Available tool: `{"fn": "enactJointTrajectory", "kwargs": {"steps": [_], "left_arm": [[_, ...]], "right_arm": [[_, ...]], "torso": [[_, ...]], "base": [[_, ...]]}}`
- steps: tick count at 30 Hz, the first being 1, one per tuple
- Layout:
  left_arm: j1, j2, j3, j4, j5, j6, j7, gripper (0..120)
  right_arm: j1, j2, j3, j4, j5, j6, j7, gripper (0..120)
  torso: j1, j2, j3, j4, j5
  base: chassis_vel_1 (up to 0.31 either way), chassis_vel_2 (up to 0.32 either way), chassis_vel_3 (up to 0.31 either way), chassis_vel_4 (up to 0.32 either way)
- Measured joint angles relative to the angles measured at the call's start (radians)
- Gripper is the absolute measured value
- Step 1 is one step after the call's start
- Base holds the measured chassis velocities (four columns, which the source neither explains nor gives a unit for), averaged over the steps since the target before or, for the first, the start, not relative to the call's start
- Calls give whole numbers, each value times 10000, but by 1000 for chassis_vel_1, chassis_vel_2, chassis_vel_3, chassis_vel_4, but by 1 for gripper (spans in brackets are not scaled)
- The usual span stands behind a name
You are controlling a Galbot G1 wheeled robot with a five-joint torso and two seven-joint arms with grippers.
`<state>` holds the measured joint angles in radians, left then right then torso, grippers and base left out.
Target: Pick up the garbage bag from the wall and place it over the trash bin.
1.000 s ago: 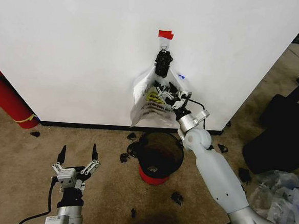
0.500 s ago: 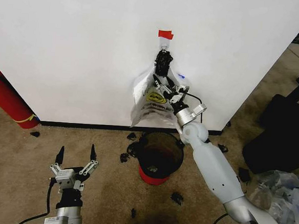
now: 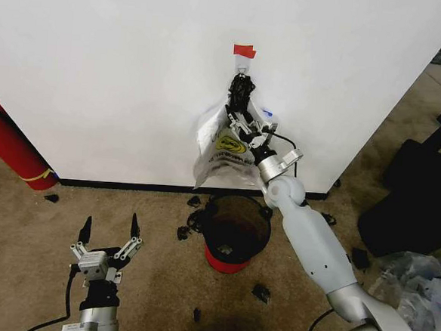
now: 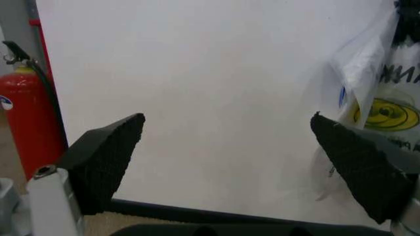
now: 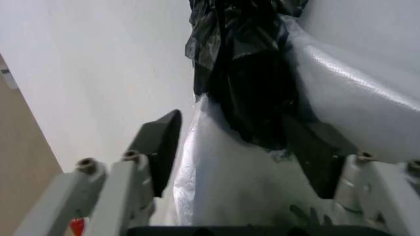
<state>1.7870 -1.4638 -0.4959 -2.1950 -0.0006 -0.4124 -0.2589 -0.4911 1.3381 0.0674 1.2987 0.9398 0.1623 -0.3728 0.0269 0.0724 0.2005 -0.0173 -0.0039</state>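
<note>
I read the garbage bag (image 3: pixel 223 147), a thin, crinkly see-through plastic bag with a yellow-and-black print and blue marks, as nearly weightless, limp and slick. It will likely slide between the pads, and it could tear if I pull hard against whatever holds it up. It hangs flat on the white wall (image 3: pixel 106 67) from a dark bunched-up neck (image 3: pixel 241 91), just under a small red tape tag (image 3: pixel 244 50) and directly above the small round red trash bin with a black rim (image 3: pixel 235 231), which stands on the carpet close to the wall. My judgement is that the bunched neck is the place to grip: the plastic is gathered thick there, so it gives the pads something to bite, while the loose sheet below would only crumple.

The right gripper (image 3: pixel 244 125) is raised against the upper part of the bag, just below the neck. In the right wrist view its fingers (image 5: pixel 161 142) stand apart, with the black gathered plastic (image 5: pixel 246 73) and the clear film between them and nothing pinched yet. I can't tell whether the pads already touch the film.

The left gripper (image 3: pixel 108 237) waits high over the carpet, well to the left of the bin, fingers spread and empty, pointing at the wall.
</note>
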Motion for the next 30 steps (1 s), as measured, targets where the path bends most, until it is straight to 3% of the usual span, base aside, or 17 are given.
{"fn": "enactJointTrajectory", "kwargs": {"steps": [3, 7, 9, 15, 24, 30], "left_arm": [[19, -14, 1, -8, -1, -22, -4, 100], [43, -16, -17, -10, -6, -63, -24, 100], [44, -15, -19, -10, -7, -68, -29, 100], [128, -35, 34, -10, -99, -119, -130, 100], [192, -65, 60, -157, -360, -123, -8, 100], [188, -97, 77, -201, -348, -123, 10, 100]], "right_arm": [[2, -13, -8, -3, -11, 1, 0, 49], [4, -31, -10, -24, -32, 5, 4, 29], [9, -33, -10, -35, -42, 5, 5, 26], [72, -68, 4, -103, 3, -25, 118, 1], [23, -95, 55, -57, 114, 58, 182, 0], [-753, -425, 234, 1013, 19, 99, 214, 0]], "torso": [[0, 0, 0, 0, 0], [0, 0, 0, 0, 0], [0, 0, 0, 0, 0], [0, 0, 0, -1, 0], [0, 0, 0, 1, 0], [0, 0, -2, 0, 1]], "base": [[0, 0, 0, 0], [0, 0, 0, 0], [0, 0, 0, 0], [0, 0, 0, 0], [0, 0, 0, 0], [0, 0, 0, 0]]}}
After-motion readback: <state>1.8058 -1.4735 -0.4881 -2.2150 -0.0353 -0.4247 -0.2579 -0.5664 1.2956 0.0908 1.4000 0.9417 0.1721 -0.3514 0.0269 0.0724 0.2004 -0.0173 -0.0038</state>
